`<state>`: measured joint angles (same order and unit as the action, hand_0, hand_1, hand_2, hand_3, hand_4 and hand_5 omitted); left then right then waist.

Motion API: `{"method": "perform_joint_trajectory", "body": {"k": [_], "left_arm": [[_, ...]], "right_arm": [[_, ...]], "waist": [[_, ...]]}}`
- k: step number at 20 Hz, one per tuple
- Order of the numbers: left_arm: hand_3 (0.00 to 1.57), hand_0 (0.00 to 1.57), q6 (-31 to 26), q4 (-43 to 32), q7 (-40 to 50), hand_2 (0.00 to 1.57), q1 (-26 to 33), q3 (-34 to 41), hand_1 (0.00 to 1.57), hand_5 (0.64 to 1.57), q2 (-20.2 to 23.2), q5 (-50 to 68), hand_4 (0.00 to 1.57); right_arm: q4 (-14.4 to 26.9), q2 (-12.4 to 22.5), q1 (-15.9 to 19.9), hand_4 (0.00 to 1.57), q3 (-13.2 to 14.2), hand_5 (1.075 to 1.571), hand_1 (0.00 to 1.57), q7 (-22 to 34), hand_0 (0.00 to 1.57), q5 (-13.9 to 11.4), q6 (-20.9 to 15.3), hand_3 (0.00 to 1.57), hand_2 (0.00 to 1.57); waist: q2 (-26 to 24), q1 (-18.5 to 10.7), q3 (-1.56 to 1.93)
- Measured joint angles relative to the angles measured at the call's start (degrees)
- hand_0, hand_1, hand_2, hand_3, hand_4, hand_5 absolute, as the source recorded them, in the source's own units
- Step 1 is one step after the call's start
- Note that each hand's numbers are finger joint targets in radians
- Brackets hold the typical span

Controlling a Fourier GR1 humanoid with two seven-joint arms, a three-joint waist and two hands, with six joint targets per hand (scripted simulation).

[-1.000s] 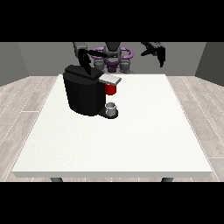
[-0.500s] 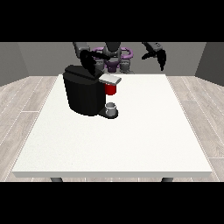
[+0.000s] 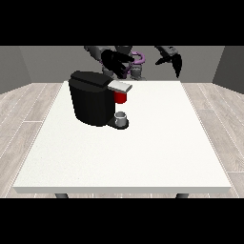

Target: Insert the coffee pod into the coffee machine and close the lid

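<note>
Black coffee machine (image 3: pixel 94 99) stands near the table's (image 3: pixel 157 143) far edge, toward the corner at the view's left — a red thing at the machine (image 3: pixel 121 97) sits under its grey lid (image 3: pixel 120 86), and a grey thing (image 3: pixel 122 117) rests on the base below. Hand at the view's left (image 3: pixel 116 61) hovers above the machine's back, fingers spread and holding nothing. Hand at the view's right (image 3: pixel 172 59) hangs over the far edge, fingers drooping and relaxed, also holding nothing.

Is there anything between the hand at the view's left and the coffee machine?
Nothing visible. The hand at the view's left is just behind the machine's top, with no object between them. A grey thing sits at the machine's front base, away from that gap.
</note>
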<state>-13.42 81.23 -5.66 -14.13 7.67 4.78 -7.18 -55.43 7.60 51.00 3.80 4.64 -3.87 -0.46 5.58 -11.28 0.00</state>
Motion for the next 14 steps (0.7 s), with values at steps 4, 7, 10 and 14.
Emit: {"method": "perform_joint_trajectory", "body": {"k": [4,7,10,14], "left_arm": [[0.00,0.00,-0.19,-0.85,-1.33,0.00,0.08,0.19,0.00,1.571,0.37,0.32,0.39],[0.00,0.00,-1.27,-0.32,-1.22,0.00,-0.31,0.65,0.00,1.571,1.17,1.50,0.44],[0.00,0.00,-1.93,0.52,-0.74,0.00,-1.11,0.45,0.00,1.571,1.58,2.05,0.38],[0.00,0.00,-2.23,0.07,-1.88,0.00,-1.56,0.63,0.00,1.571,2.02,2.40,0.42]], "right_arm": [[0.30,-1.70,2.48,0.09,-2.13,1.571,0.00,0.54,0.00,-2.47,-1.49,0.00,0.00],[1.35,-1.20,5.26,0.22,-2.40,1.571,0.00,1.10,0.00,-3.77,-1.74,0.00,0.00],[2.71,-0.43,8.48,0.27,-2.26,1.571,0.00,1.14,0.00,-5.07,-2.25,0.00,0.00],[4.12,0.13,12.44,0.13,-1.76,1.571,0.00,1.98,0.00,-5.75,-2.10,0.00,0.00]], "waist": [[0.17,-0.74,-0.02],[0.61,-2.23,-0.02],[1.79,-3.66,-0.02],[3.21,-4.36,-0.02]]}}
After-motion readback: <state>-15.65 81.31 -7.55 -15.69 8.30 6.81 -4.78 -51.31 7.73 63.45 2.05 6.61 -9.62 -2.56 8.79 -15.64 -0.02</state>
